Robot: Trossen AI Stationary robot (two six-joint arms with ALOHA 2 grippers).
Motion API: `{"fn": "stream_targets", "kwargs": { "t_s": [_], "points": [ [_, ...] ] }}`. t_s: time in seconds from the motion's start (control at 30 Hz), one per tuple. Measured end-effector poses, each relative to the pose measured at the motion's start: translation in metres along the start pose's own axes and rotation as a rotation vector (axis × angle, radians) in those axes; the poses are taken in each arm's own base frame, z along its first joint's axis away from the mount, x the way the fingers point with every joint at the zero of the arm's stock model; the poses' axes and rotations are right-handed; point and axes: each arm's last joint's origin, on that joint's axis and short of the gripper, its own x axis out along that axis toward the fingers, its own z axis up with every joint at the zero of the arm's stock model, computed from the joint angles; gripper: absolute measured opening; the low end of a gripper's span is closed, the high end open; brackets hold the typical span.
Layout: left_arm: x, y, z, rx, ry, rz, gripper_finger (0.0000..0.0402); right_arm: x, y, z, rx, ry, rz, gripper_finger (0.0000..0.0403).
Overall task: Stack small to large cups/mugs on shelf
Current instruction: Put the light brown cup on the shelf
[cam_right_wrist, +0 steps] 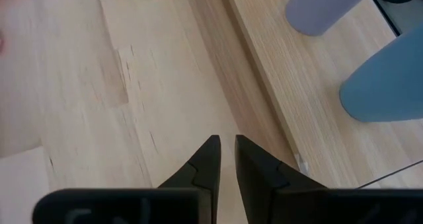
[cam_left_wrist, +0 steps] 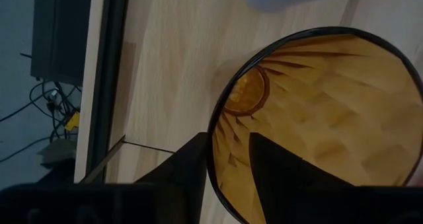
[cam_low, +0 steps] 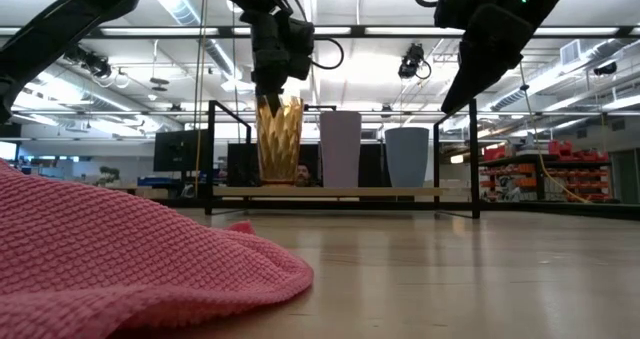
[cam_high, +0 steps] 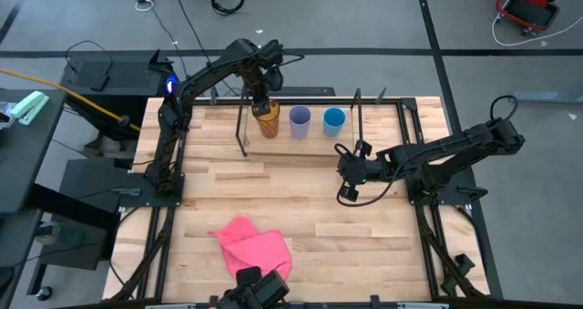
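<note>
The amber-brown translucent cup (cam_high: 267,124) stands on its base at the left end of the shelf's flat top (cam_high: 314,138). The lavender cup (cam_high: 300,120) and the small blue cup (cam_high: 334,119) stand to its right, in a row; all three also show in the low view, the amber cup (cam_low: 279,144), the lavender cup (cam_low: 340,149) and the blue cup (cam_low: 407,157). My left gripper (cam_high: 262,104) is above the amber cup, part open around its rim. My right gripper (cam_right_wrist: 227,151) is shut and empty, raised over the table just in front of the shelf's right part. My left gripper does not yet hold the amber cup; it is around the cup's rim (cam_left_wrist: 213,159), on the side away from the lavender cup. One finger (cam_left_wrist: 277,174) is inside the cup and the other (cam_left_wrist: 188,168) outside, the wall between them but not pinched. The fingers come from above, pointing down. The cup stands upright with its base on the shelf top (cam_low: 300,191).
A crumpled pink cloth (cam_high: 253,242) lies near the table's front edge, left of centre, and fills the low view's near left (cam_low: 120,264). The shelf's thin black legs (cam_high: 242,131) stand at both its ends. Bare wood lies between the cloth and the shelf.
</note>
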Motion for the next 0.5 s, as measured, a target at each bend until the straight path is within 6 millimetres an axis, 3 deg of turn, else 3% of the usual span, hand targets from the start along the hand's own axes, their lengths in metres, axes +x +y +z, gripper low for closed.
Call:
{"fn": "stream_targets", "kwargs": {
  "t_s": [0.27,0.5],
  "points": [
    [-0.001,0.0,0.0,-0.014,0.001,-0.001,0.0122,0.0,0.0,0.0,0.0,0.0,0.0,0.0052],
    [-0.022,-0.001,0.002,-0.019,-0.066,0.03,0.0135,0.0,0.0,0.0,0.004,0.0,0.0,0.0052]
  ]
}}
